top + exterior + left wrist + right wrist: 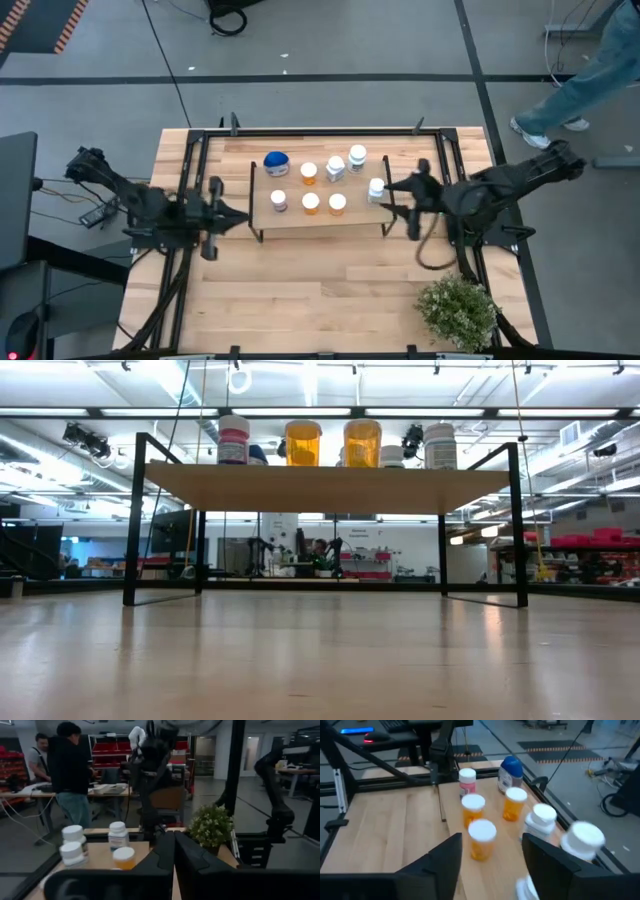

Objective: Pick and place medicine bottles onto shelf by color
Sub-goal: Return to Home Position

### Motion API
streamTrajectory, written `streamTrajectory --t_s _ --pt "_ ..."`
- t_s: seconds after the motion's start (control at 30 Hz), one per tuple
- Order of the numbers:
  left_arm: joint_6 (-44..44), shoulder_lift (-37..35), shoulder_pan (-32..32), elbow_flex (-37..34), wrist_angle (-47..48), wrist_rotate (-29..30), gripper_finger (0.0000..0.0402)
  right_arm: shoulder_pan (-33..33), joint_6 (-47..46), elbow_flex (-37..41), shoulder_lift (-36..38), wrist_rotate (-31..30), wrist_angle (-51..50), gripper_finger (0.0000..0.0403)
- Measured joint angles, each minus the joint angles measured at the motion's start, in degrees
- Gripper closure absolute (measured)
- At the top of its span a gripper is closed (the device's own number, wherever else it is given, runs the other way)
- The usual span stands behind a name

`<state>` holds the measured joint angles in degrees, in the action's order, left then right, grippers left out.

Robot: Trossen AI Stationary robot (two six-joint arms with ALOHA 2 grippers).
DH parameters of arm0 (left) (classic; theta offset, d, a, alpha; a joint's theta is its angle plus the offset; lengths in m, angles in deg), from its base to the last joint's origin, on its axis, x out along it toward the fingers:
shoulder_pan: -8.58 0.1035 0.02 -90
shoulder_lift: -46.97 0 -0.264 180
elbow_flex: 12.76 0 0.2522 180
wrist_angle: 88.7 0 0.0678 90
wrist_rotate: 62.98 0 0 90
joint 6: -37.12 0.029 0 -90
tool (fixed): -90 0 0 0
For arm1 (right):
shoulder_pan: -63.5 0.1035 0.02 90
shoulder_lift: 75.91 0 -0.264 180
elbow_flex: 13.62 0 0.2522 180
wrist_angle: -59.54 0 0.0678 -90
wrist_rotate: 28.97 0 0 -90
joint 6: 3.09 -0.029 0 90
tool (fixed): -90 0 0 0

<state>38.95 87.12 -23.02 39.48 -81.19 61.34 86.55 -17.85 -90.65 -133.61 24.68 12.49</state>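
**High view:** The shelf [300,222] sits at frame centre. Eight medicine bottles [335,168] stand on it, grouped by colour. The blue bottle [276,163] is at upper left with the pink bottle [279,201] below it. The orange bottles [311,204] are mid-board and the white bottles [357,156] are toward the right. The left gripper [243,215] hovers just left of the shelf. The right gripper [392,194] is beside its right end.

**Low view:** Bottles line the board top. No gripper shows.

**Left wrist view:** The fingers [160,855] are pressed together, holding nothing.

**Right wrist view:** The fingers [445,860] are spread and empty, with orange bottles visible beyond the gap.

**Judgement:** Sorting looks complete, and both arms are free to retract.
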Motion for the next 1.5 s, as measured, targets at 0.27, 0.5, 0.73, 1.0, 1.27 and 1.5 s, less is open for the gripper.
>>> streamTrajectory --t_s 0.27,0.5,0.73,1.0,1.27,1.5 --pt "4.2 -13.5 -0.1 -9.0 -2.4 0.0 0.0396 1.9 -2.1 21.3 20.4 -3.8 5.6 0.0267" --pt "6.5 -28.4 2.9 -20.9 -8.5 -6.4 0.0399 1.8 10.6 34.3 36.4 5.7 20.7 0.0324" --pt "2.1 -39.4 8.5 -29.5 -8.9 -12.8 0.04 1.8 16.1 39.6 47.1 10.6 24.0 0.0353" --pt "-1.7 -40.0 15.1 -34.1 -9.5 -16.0 0.0401 0.7 14.7 48.2 53.7 10.8 24.8 0.0356" --pt "-6.5 -39.9 21.3 -36.4 -8.5 -25.1 0.0401 -1.4 15.6 51.6 56.4 11.1 25.8 0.0356" --pt "-7.7 -39.8 23.9 -38.0 -8.7 -28.0 0.04 -2.7 15.4 55.4 57.6 15.1 25.9 0.0356"
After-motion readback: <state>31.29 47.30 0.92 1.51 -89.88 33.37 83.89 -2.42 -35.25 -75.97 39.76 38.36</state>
